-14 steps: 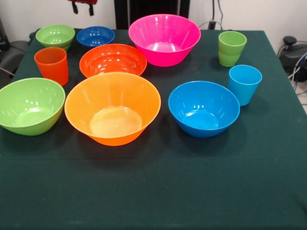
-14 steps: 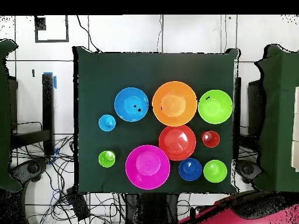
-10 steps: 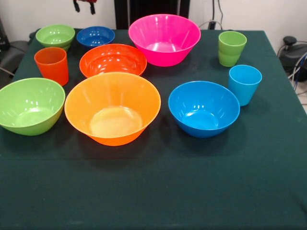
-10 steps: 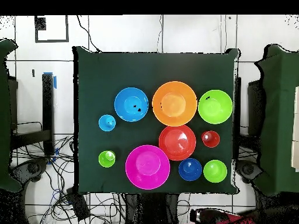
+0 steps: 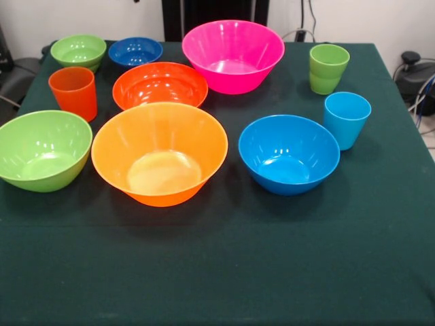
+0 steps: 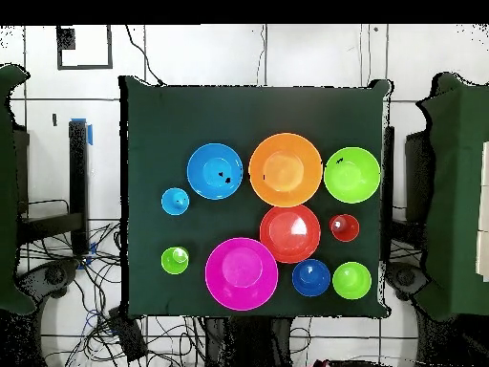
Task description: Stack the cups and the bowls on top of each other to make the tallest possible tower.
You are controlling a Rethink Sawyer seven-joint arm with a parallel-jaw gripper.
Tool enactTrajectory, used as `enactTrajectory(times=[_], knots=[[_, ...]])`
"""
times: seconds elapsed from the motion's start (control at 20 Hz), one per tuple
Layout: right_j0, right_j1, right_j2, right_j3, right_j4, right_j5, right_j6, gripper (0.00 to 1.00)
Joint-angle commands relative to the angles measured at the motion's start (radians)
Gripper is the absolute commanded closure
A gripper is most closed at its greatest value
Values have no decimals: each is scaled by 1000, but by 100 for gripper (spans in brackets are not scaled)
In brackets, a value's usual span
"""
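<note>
All bowls and cups stand apart and upright on the table; nothing is stacked. In the front view the large pink bowl [image 5: 233, 54] is at the far middle and the large orange bowl [image 5: 160, 153] at the centre. The red-orange bowl [image 5: 160, 85] is behind the orange one, the lime green bowl [image 5: 42, 149] at the left and the blue bowl [image 5: 289, 154] at the right. The small green bowl [image 5: 78, 51] and small dark blue bowl [image 5: 135, 51] are far left. The orange cup [image 5: 73, 92] is at the left; the green cup [image 5: 328, 68] and light blue cup [image 5: 346, 119] are at the right. The gripper just shows at the overhead view's bottom edge.
A dark green cloth covers the table [image 5: 217, 272]. The black pedestal [image 5: 207, 10] stands at the far edge. In the overhead view, cables [image 6: 115, 325] lie on the floor beside the table [image 6: 248, 115], whose near part holds nothing.
The gripper tips at the front view's top edge rose out of the picture. The red arm at the overhead view's bottom edge drew back almost out of sight. No bowl or cup moved.
</note>
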Motion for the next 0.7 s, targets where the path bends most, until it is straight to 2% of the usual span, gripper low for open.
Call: enactTrajectory(times=[0.05, 0.4, 0.7], knots=[[114, 57, 201, -126, 3, 83, -61, 0], [259, 140, 163, -230, -47, -67, 53, 0], [310, 226, 165, -320, -24, -111, 76, 0]])
